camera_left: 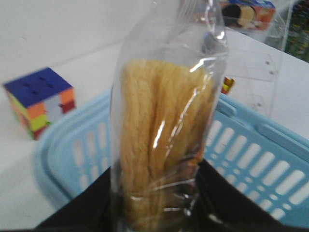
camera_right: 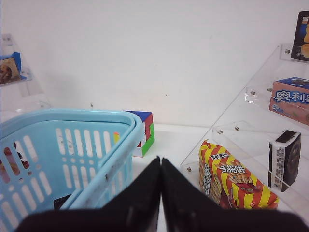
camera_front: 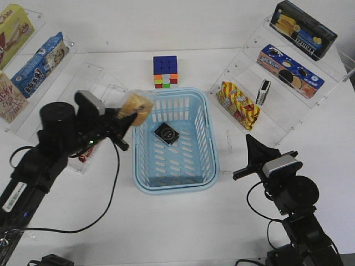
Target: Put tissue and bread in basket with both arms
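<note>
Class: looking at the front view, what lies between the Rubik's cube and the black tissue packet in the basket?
Only the basket's far rim and a strip of its slotted base separate the cube from the tissue, as the front view shows.

Colourful puzzle cube (camera_front: 165, 71) on white table (camera_front: 177, 233), snack packets on clear acrylic shelves (camera_front: 288, 105)

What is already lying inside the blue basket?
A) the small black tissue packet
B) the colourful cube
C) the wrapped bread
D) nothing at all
A: the black tissue packet lies on the floor of the basket, while the bread is held in the left gripper at the rim.
</note>
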### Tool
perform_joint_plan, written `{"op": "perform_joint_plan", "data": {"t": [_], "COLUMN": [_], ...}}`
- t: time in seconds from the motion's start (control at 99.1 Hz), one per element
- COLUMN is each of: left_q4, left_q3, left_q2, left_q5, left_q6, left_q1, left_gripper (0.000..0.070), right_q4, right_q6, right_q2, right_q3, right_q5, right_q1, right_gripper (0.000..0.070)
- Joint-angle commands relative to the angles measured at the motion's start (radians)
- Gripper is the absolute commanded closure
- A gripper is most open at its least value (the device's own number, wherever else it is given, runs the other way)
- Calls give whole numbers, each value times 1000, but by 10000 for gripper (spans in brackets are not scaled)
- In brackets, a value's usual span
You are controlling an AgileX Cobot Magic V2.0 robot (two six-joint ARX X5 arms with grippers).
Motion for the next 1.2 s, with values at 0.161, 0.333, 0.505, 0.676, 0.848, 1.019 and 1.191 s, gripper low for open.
{"op": "perform_joint_plan", "data": {"t": [0.161, 0.333, 0.505, 0.676, 0.848, 1.019, 1.191], "left_q4": [2, -2, -31, -126, -196, -22, 263], "left_q3": [13, 13, 13, 13, -18, -302, -623], "left_q2": [73, 59, -20, -127, -241, -429, -593], "left_q5": [13, 3, -160, -436, -496, -506, -505], "left_q6": [-33, -39, -41, -42, -46, -49, -74], "left_q1": [-142, -142, -100, -74, -25, 20, 43], "left_gripper": [234, 224, 696, 700, 699, 700, 699], "right_q4": [3, -8, -12, -11, -11, -11, -11], "right_q6": [8, 7, 7, 6, 6, 6, 6], "right_q2": [3, 3, 3, 2, 2, 2, 2], "right_q3": [11, 11, 11, 11, 11, 11, 11], "right_q5": [3, 3, 3, 3, 3, 3, 3], "right_q1": [5, 5, 5, 5, 5, 5, 5], "right_gripper": [700, 700, 700, 700, 699, 699, 699]}}
